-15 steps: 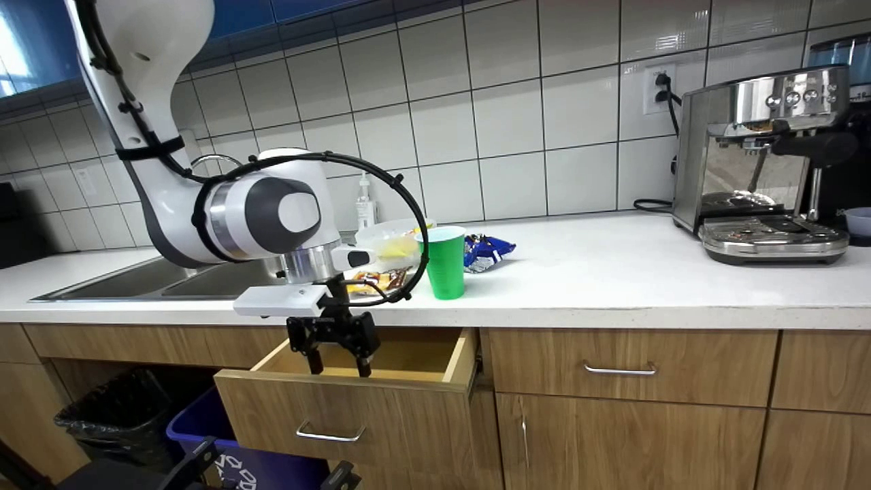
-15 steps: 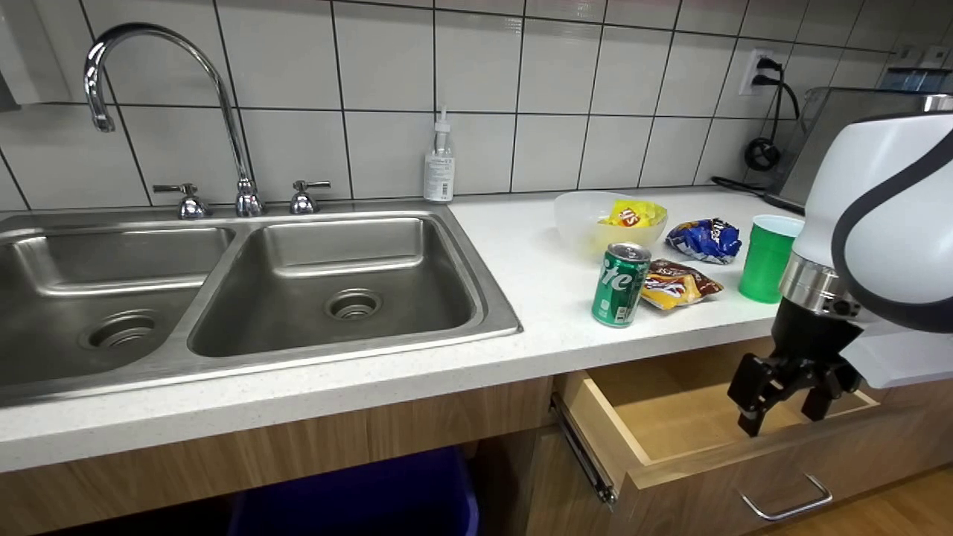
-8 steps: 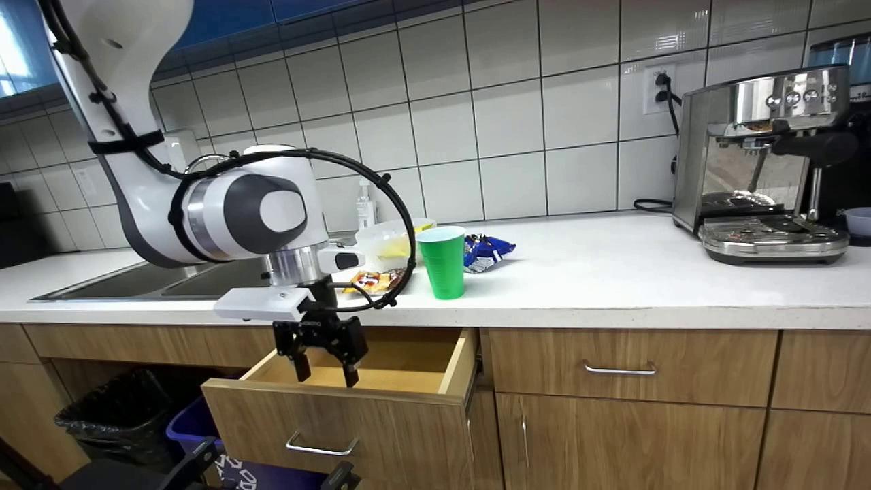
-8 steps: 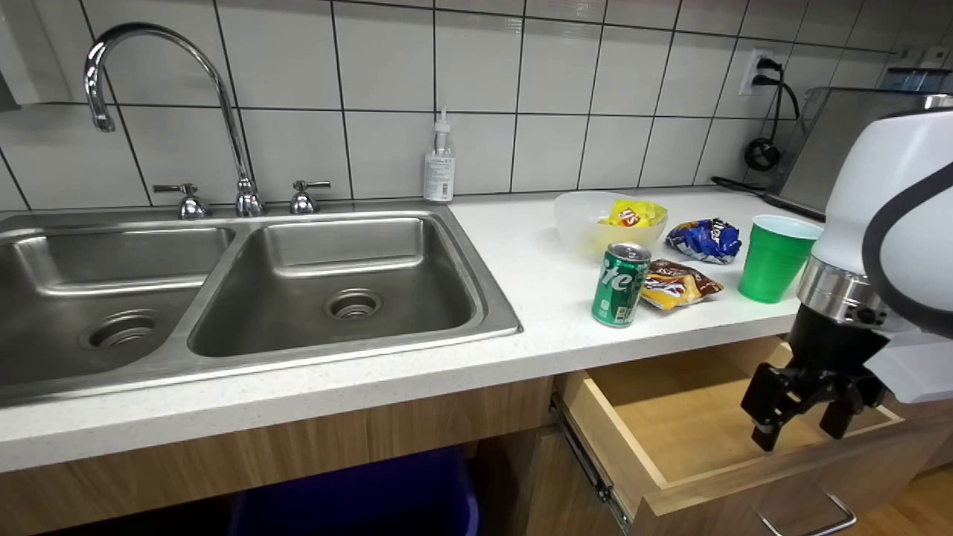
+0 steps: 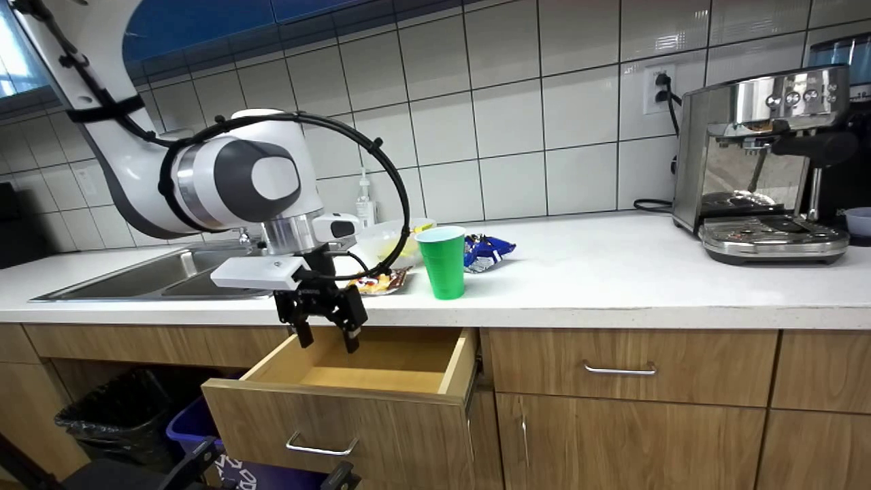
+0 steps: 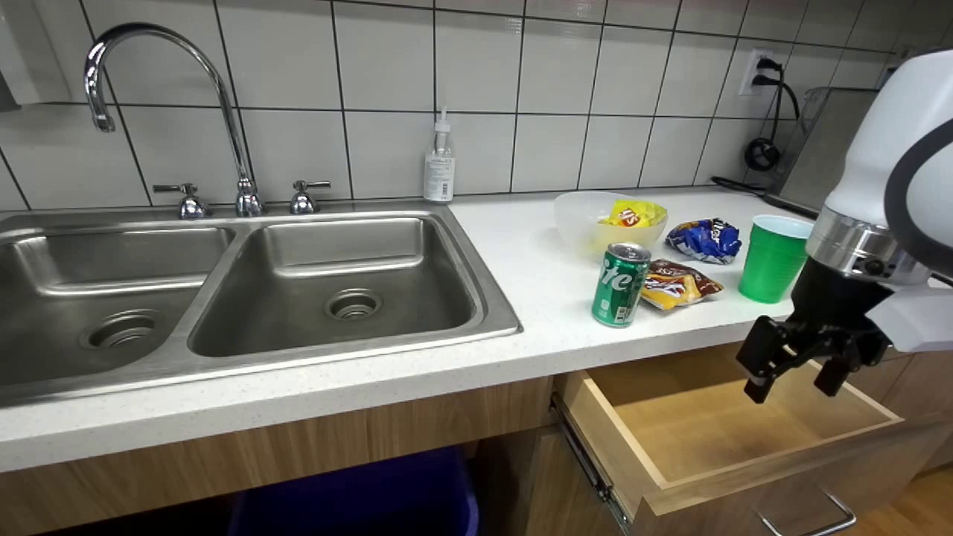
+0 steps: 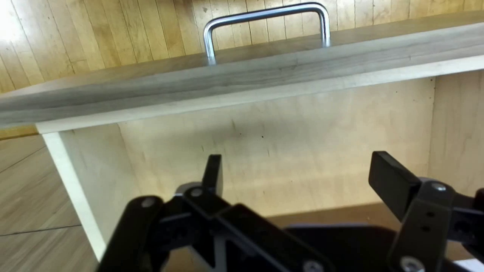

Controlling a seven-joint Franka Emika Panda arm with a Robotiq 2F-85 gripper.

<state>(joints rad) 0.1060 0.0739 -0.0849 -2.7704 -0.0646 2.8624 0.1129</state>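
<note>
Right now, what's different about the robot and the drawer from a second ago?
The brown wooden drawer slid farther out from under the long white countertop. The black two-fingered gripper moved outward with it, then rose. Nothing was grabbed or let go; the gripper stayed open. The green plastic cup and green metal soda can stayed put.

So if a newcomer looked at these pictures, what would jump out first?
Most likely the white-and-grey robot arm, whose black two-fingered gripper hangs open over a pulled-out, light-brown wooden drawer. Next would probably come the bright green tapered plastic cup, standing on the white countertop. In an exterior view, the tall curved chrome faucet at the back of the double steel sink stands out.
</note>
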